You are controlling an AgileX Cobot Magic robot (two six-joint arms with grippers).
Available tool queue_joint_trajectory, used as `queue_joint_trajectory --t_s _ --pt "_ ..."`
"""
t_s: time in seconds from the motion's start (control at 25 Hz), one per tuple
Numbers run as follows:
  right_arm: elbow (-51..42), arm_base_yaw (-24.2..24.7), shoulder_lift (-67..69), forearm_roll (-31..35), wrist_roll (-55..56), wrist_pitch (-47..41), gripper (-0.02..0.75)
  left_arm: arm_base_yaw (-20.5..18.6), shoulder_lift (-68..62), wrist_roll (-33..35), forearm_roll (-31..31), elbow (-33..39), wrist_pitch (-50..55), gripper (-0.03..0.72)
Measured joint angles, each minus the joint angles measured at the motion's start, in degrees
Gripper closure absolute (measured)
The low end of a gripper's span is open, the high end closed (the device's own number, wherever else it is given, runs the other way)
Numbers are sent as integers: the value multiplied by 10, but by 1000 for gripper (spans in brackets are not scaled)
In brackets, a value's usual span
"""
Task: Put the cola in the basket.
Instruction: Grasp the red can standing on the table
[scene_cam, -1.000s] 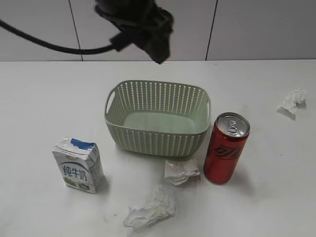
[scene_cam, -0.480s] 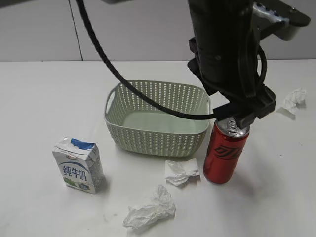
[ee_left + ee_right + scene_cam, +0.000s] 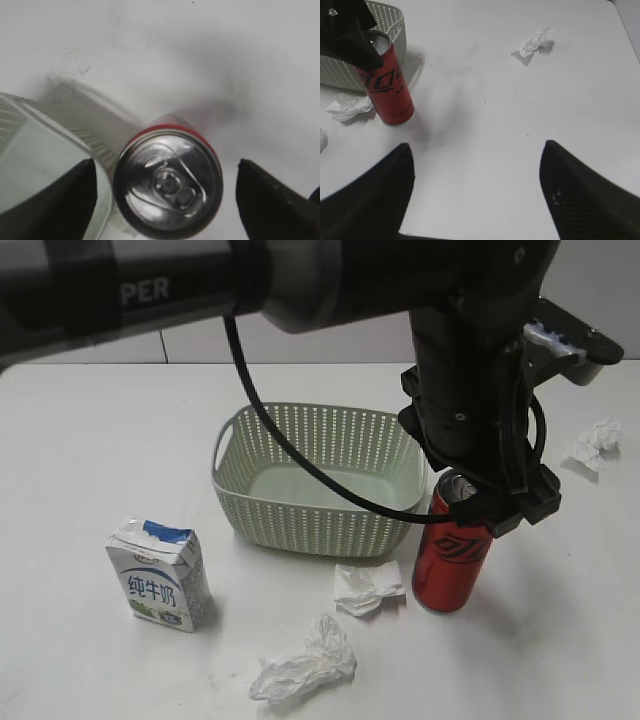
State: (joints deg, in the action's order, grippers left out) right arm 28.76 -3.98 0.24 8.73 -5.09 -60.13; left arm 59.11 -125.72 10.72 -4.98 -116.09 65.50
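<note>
The cola (image 3: 450, 565), a tall red can with a silver top, stands upright on the white table just right of the basket (image 3: 300, 515), a pale green perforated plastic one that is empty. My left gripper (image 3: 487, 502) has reached across and hangs straight over the can's top. In the left wrist view the jaws (image 3: 165, 167) are open, one on each side of the cola (image 3: 167, 190), not touching it, with the basket rim (image 3: 30, 150) at left. My right gripper (image 3: 476, 147) is open and empty over bare table, right of the cola (image 3: 390, 92).
A white-and-blue milk carton (image 3: 158, 575) stands front left. Crumpled tissues lie in front of the basket (image 3: 368, 587), nearer the front edge (image 3: 303, 665) and at far right (image 3: 595, 443). The basket corner (image 3: 385, 20) touches or nearly touches the can.
The left arm has come down from the top of the view and lowered over the cola, its open jaws now round the can's top. The can and basket have not moved.
</note>
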Motion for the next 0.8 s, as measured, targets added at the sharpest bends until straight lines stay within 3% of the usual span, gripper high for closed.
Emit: queue_joint_trajectory --t_s 0.56,0.8 --pt "0 0 0 0 0 0 148 0 -52 -1 0 0 -23 44" --pt "0 0 0 0 0 0 148 0 -57 -1 0 0 -23 158"
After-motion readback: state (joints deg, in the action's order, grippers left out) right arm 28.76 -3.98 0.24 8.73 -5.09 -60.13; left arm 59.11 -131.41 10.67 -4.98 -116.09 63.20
